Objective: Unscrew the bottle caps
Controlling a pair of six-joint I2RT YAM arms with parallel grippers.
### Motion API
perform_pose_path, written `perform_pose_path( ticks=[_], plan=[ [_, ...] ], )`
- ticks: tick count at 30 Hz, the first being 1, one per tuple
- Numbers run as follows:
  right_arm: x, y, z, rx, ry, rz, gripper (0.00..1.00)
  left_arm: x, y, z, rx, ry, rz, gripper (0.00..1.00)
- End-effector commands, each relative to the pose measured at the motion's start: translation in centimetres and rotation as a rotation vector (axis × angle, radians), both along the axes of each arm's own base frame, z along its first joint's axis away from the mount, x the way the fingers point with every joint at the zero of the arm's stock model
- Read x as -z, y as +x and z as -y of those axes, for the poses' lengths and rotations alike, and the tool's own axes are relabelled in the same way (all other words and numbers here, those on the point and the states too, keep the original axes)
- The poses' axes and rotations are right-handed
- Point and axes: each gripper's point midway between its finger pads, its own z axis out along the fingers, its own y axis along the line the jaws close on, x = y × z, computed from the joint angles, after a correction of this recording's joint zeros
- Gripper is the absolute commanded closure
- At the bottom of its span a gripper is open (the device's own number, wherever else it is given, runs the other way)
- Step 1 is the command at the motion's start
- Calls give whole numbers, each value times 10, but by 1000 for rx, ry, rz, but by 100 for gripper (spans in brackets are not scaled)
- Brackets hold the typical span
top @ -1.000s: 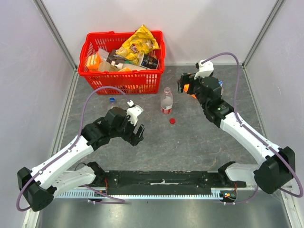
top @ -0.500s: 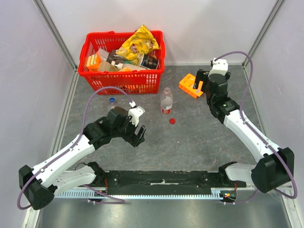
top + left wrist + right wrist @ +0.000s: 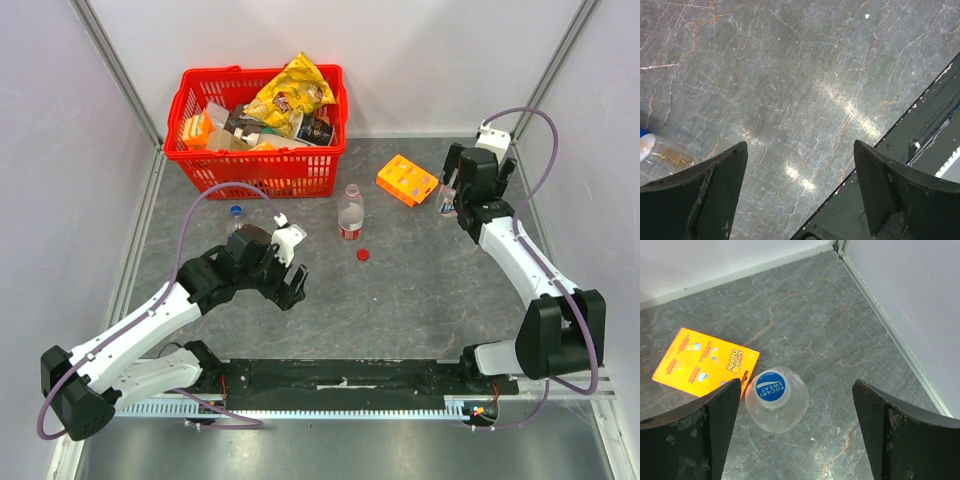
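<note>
The right pincer (image 3: 796,395), released and empty, hangs above the upright bottle (image 3: 792,412), blue cap (image 3: 772,387) facing up, offset toward the finger nearest the orange box (image 3: 705,362).

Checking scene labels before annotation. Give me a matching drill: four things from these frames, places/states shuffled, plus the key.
Things:
1. red cap
2. orange box
3. centre bottle
4. blue cap

Places/states:
A. screwed on the right-hand bottle, under the open right gripper
B. lying flat on the table, far right side
C. standing upright in front of the red basket
D. lying loose near the middle of the table

Pairs: 1-D, 2-B, 3-C, 4-A
</note>
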Motion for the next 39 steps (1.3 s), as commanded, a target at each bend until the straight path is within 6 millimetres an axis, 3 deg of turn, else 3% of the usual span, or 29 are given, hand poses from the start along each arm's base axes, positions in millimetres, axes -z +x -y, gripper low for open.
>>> perform_pose_path(
  ticks=[1,11,17,19,22,26,33,39],
  plan=[
    [-7,15,-2,-14,40,28,3,-5,1,5,38,-11,24,9],
    [13,31,-9,-45,52,-11,12,-4,3,2,16,4,27,9],
    [27,31,-11,-49,56,-43,30,-4,3,2,19,3,27,9],
    [28,31,-10,-43,53,-44,41,-4,3,3,21,1,25,9],
    [26,30,-10,-43,54,-40,72,-4,2,3,23,1,28,9],
    [21,26,-8,-34,54,-26,99,-5,5,0,4,10,37,9],
    [1,15,-10,-60,65,24,100,-9,8,-6,-26,18,64,9],
    [-41,3,-24,-145,126,130,100,-18,15,-15,-79,21,117,8]
  ],
)
